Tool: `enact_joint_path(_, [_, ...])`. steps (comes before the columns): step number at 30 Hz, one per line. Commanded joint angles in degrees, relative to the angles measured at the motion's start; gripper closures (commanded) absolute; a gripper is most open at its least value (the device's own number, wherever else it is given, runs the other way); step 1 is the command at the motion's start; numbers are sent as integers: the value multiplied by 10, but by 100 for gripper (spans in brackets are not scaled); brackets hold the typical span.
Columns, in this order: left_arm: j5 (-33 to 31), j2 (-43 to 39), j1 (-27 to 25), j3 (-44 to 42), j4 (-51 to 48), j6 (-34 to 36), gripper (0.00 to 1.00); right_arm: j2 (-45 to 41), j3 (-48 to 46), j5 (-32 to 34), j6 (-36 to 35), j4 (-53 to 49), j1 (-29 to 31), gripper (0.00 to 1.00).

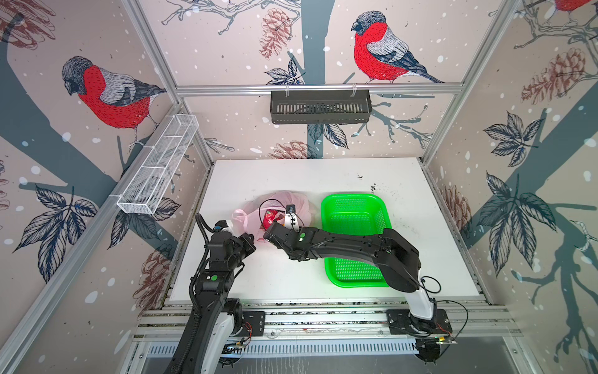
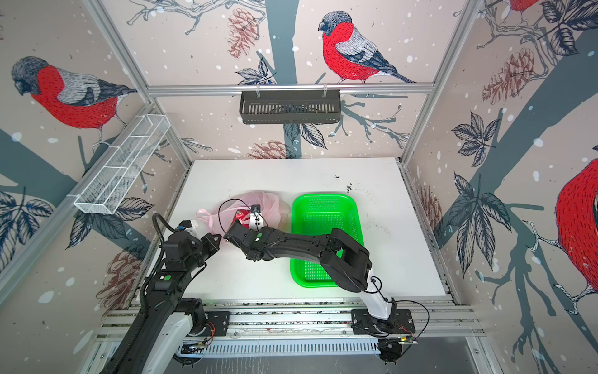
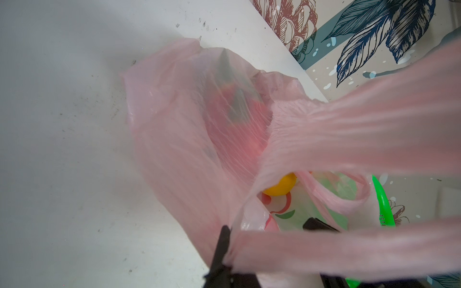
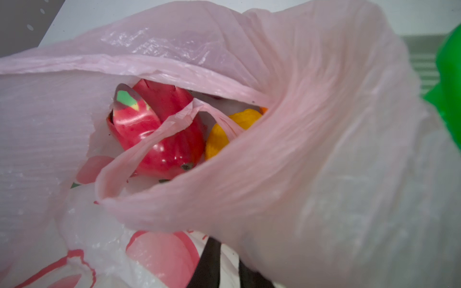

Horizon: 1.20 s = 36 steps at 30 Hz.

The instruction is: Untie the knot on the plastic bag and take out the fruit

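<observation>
Listing from the near edge outward:
- Left gripper (image 1: 249, 240): fingers together on a stretched strip of the plastic bag (image 1: 293, 202), at its near-left corner.
- Right gripper (image 4: 225, 254): set across the middle in the bag's open mouth, fingers a little apart, pink film draped over one.
- Bag: mid-table, mouth gaping.
- Fruit, all inside the bag:
  - Dragon fruit (image 4: 162, 149), crossed by a loose handle strip (image 4: 172, 122).
  - Yellow ball (image 4: 219, 139), beside it.
  - Orange sliver (image 4: 263, 109), behind.

- Green basket (image 1: 352, 196): just right of the bag, on the white table (image 1: 291, 175).
- Black slotted rack (image 1: 320, 107): on the back wall.
</observation>
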Motion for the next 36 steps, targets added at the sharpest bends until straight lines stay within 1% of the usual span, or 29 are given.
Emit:
enact_joint_path(1, [7, -1, 0, -1, 17, 3, 100, 19, 29, -4, -21, -4, -11, 82])
enact_joint_path(3, [9, -2, -1, -1, 17, 3, 100, 29, 44, -6, -20, -14, -19, 81])
enact_joint_path(5, [10, -1, 0, 0, 18, 3, 100, 33, 50, -9, -16, -16, -27, 77])
enact_joint_path(10, [15, -1, 0, -1, 21, 4, 100, 35, 50, -42, -5, -4, -52, 70])
enact_joint_path(15, [27, -2, 0, -2, 29, 4, 100, 41, 56, -71, 1, 5, -65, 63])
enact_joint_path(19, [37, -1, -1, -5, 34, 5, 100, 55, 71, -89, 7, 1, -69, 54])
enact_joint_path(29, [42, -7, 0, -8, 39, 7, 100, 66, 86, -84, 31, -9, -78, 35])
enact_joint_path(32, [43, -8, -1, -8, 40, 7, 100, 72, 91, -85, 42, -13, -80, 32])
enact_joint_path(36, [47, -8, 0, -9, 43, 7, 100, 84, 101, -91, 59, -19, -85, 30])
